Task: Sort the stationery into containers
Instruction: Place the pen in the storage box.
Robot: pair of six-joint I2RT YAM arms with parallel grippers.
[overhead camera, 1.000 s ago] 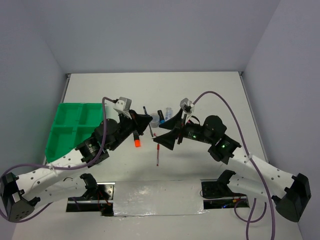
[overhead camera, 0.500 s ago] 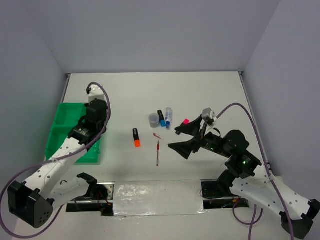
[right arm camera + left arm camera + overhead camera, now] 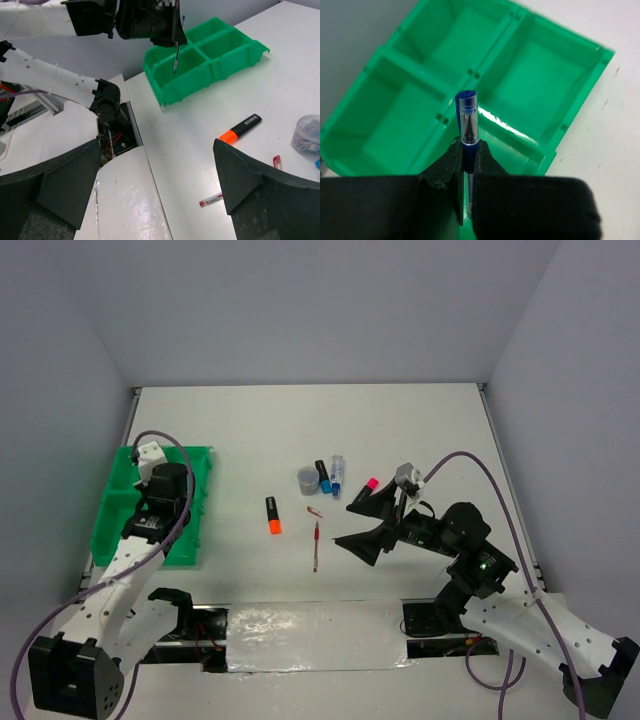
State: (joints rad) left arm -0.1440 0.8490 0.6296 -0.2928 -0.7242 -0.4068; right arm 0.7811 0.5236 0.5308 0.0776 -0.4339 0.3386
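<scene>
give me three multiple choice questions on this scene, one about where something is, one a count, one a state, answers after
1. Where is the blue pen?
A) in the left end effector, above the green tray
B) lying inside a tray compartment
C) in the right end effector

2. How many compartments has the tray?
A) two
B) four
C) six

3. What state is the right end effector in?
A) shut on a pen
B) shut on the tray's rim
C) open, holding nothing

Answers:
1 A: the left wrist view shows it clamped on the pen, with the tray below.
2 B: the dividers make two rows of two.
3 C: the right wrist view shows it spread wide with nothing in it.
</scene>
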